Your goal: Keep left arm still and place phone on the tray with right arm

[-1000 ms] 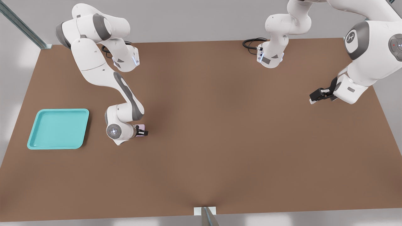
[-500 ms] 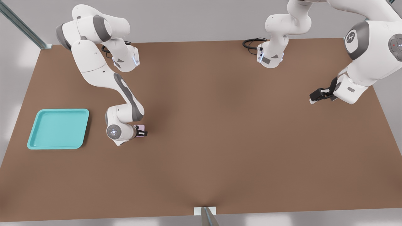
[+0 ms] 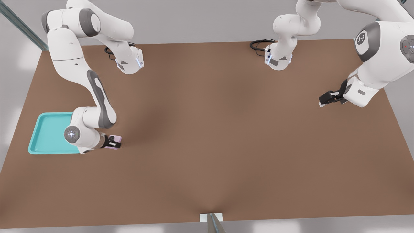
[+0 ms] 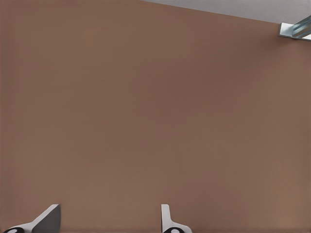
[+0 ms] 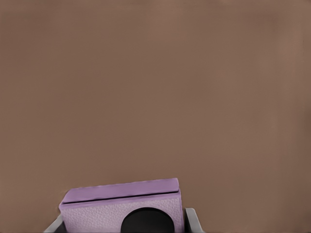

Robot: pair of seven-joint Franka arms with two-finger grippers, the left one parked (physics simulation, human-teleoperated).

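Note:
The pale lilac phone [image 3: 117, 139] is held in my right arm's black gripper [image 3: 115, 142], which is shut on it above the brown table, just off the tray's edge on the front view's right. The turquoise tray [image 3: 48, 132] lies at the front view's left, and my wrist covers its near right corner. In the right wrist view the phone [image 5: 124, 206] fills the lower middle, a round black lens showing, with a grey fingertip [image 5: 192, 221] on either side and only bare table beyond.
The brown table [image 3: 226, 136] spreads wide to the front view's right of the gripper. Black cables [image 3: 258, 45] coil by an arm base at the back. A metal post [image 3: 213, 223] stands at the table's front edge.
My right arm has swung towards the front view's left, carrying the phone from a little further right to the tray's edge. The wrist now overlaps the tray's corner.

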